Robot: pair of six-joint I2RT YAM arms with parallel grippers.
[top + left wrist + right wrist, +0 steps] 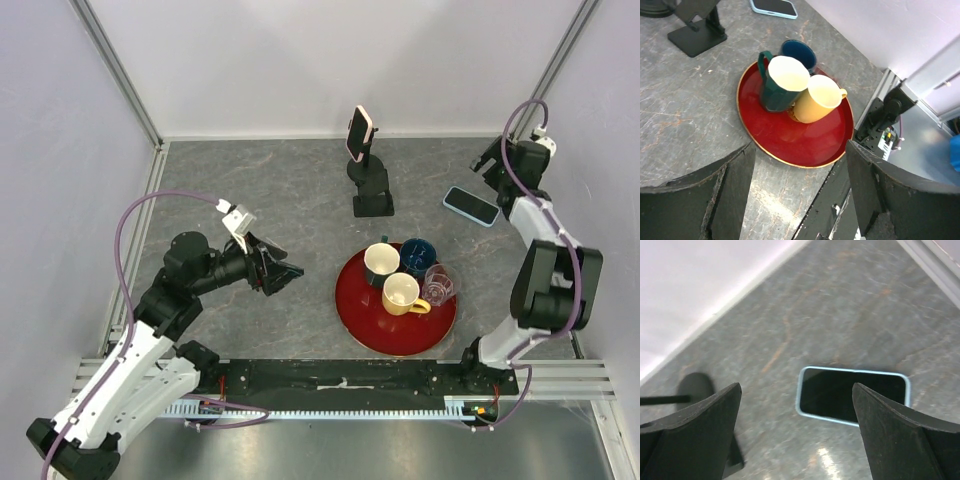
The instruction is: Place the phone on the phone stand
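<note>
Grey marbled tabletop (260, 190) bears the blue-cased phone (852, 397), flat and screen-up, beneath the spread, empty right gripper (796, 405): rotate the wrist to straddle its long edges before lowering, noting the phone stand (372, 195) already carries a pink-cased phone (360, 130); left gripper (800, 170) hangs open, empty.

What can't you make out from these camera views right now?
Black phone stand: left wrist view, upper part cut off by the top edge.
Light blue phone: right wrist view, one corner behind the right gripper.
Pink-cased phone: top view, too small to judge its seating.
</note>
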